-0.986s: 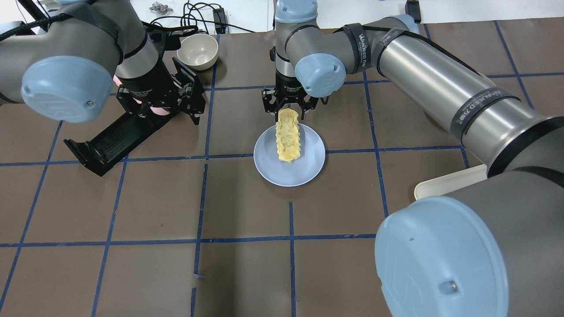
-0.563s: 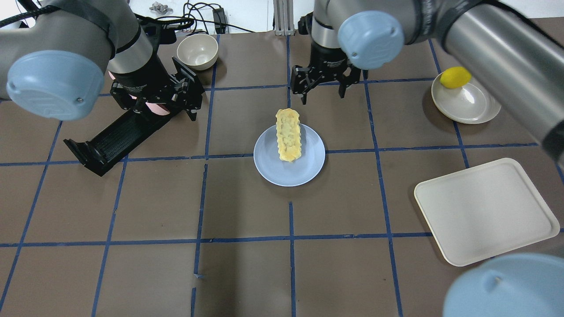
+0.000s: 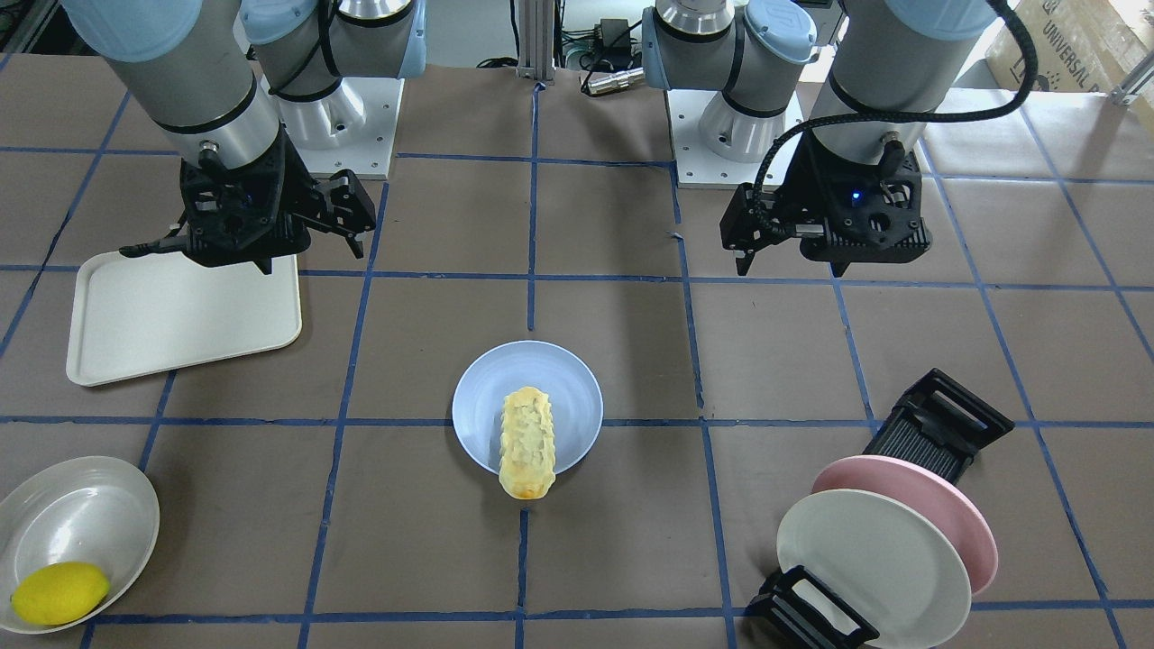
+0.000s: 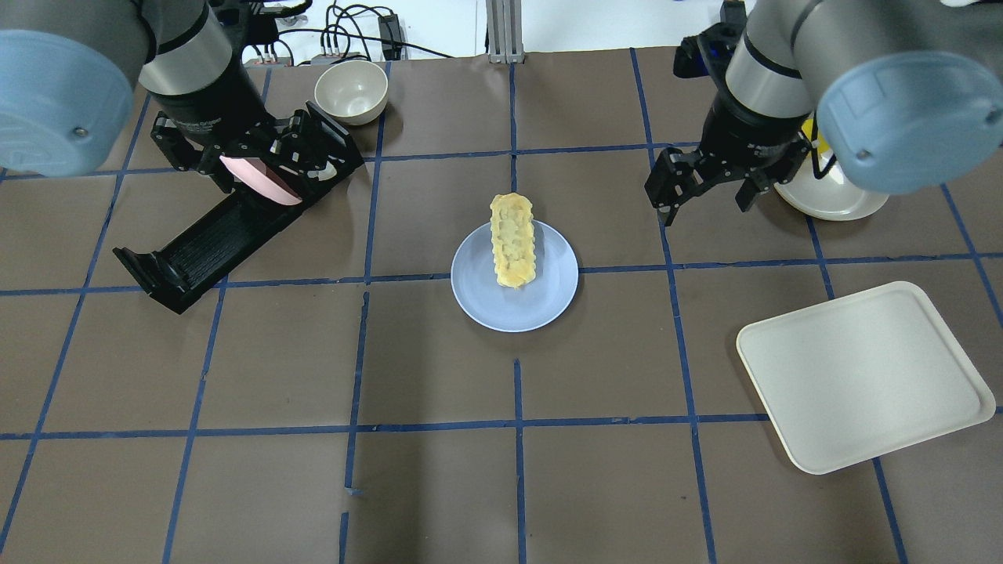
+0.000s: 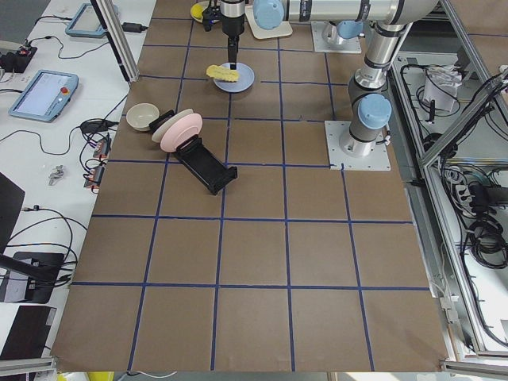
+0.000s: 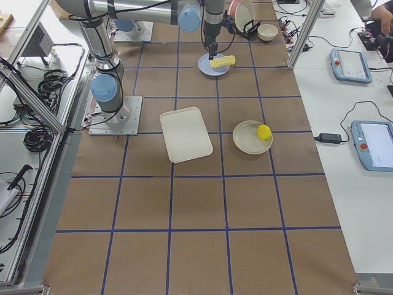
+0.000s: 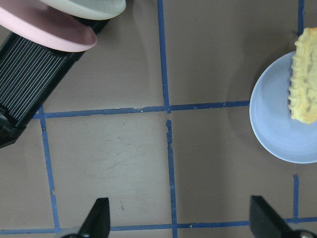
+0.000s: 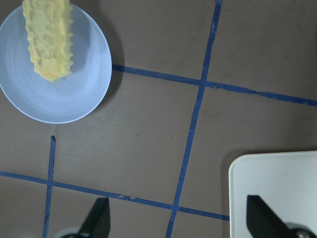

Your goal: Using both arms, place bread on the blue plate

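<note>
The bread (image 4: 512, 239) lies lengthwise on the blue plate (image 4: 541, 301) at the table's middle. Its far end overhangs the plate's rim. In the front view the bread (image 3: 526, 439) sticks out past the blue plate (image 3: 482, 397). My right gripper (image 4: 703, 200) hangs open and empty, well to the right of the plate; it also shows in the front view (image 3: 352, 221) and in its own wrist view (image 8: 178, 218). My left gripper (image 3: 741, 248) is open and empty, high over the table left of the plate; its wrist view (image 7: 181, 223) shows nothing between the tips.
A black rack (image 3: 938, 424) holds a pink plate (image 3: 965, 514) and a cream-white plate (image 3: 865, 559) near my left gripper. A cream bowl (image 4: 351, 90) stands behind it. A cream tray (image 4: 862, 376) lies at the right. A lemon (image 3: 59, 592) sits on a cream plate (image 3: 81, 514).
My right gripper was at the bread's far end; it has let go, risen and swung away to the right. My left arm has drawn back a little. The bread and plate have not moved.
</note>
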Available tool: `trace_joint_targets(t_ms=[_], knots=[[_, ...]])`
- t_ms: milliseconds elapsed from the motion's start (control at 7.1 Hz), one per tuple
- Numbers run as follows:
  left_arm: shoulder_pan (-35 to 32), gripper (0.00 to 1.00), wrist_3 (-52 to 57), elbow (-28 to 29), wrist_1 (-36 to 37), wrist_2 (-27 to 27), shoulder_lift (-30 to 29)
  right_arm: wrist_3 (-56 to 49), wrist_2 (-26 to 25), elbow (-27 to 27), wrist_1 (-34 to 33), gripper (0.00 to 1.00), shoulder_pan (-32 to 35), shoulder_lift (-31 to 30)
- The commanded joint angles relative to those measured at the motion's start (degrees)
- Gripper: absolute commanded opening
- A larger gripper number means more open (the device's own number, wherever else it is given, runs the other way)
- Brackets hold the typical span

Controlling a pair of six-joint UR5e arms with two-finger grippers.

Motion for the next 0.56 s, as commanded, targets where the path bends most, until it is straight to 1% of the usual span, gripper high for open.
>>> trace_joint_targets(t_ms=[0, 423], knots=[[0.6, 1.0, 0.0, -0.7, -0.4, -0.3, 1.7, 0.2, 0.4, 3.6, -3.3, 0.97, -0.5, -2.0], [1.1, 1.0, 0.0, 1.0, -1.3, -0.3, 0.3, 0.7, 0.4, 3.5, -3.4, 0.98, 0.0, -2.3]])
